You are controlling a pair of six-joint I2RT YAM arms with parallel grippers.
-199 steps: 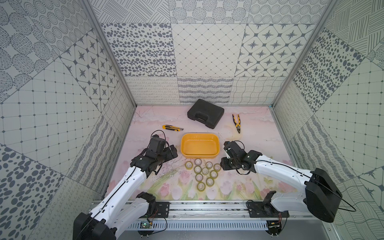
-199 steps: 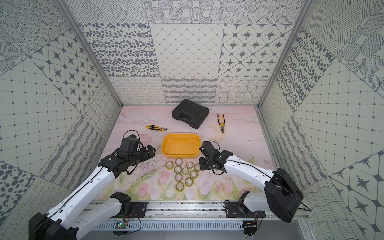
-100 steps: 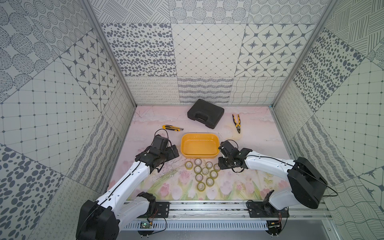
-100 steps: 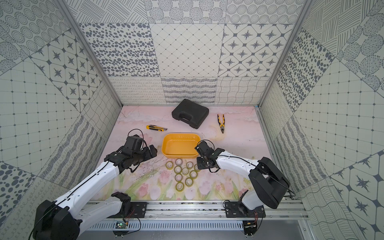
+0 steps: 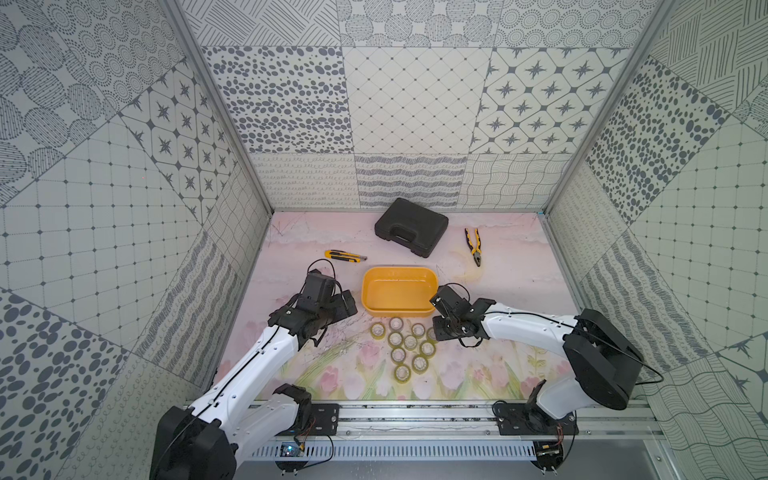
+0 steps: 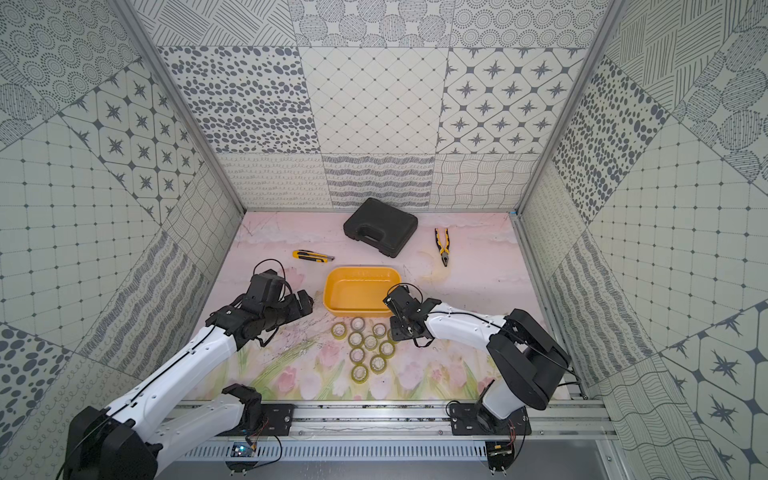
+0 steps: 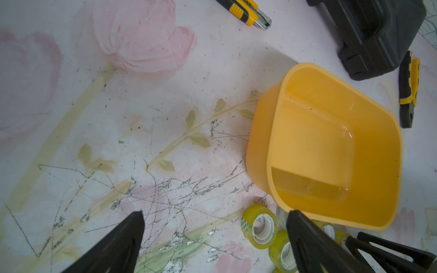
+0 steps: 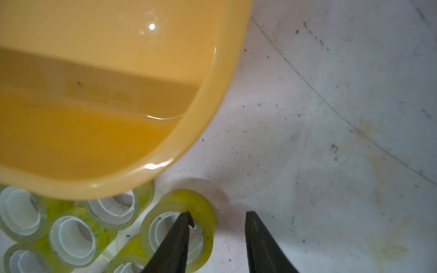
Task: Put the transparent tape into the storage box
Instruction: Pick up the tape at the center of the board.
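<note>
Caught mid-pick with the right gripper (image 8: 216, 213): narrowly parted and not yet clamped, one fingertip down inside the pale core of a small roll of clear yellowish tape (image 8: 201, 203), the other just outside its wall with a gap to spare. Nothing gripped, as far as the blurred wrist view allows. Nothing in the left gripper (image 7: 215, 212) either: spread wide above the pink flowered tabletop (image 5: 519, 282), just beside the left end of the shallow yellow-orange plastic storage box (image 5: 397, 311).

All tape outside the box for now: a tight cluster of rolls (image 5: 409, 343) on the tabletop between the box's front wall and the tabletop's front edge. Chosen roll at the cluster's right end, just beside the box's front right corner. Box bare inside.

Likely trouble from here:

- Closing off-centre on that thin curved wall: apt to tip the roll or squirt it sideways out of the pinch.
- Seemingly touching neighbours: easy to drag or scatter on the lift, spoiling later picks.
- Box rim close by the pick point: easy to clip on the way up, shoving the light box back toward the black hard plastic toolcase (image 5: 411, 226).
- Adhesive edge: possibly clinging to a fingertip at release, leaving the roll hanging instead of dropping in.
</note>
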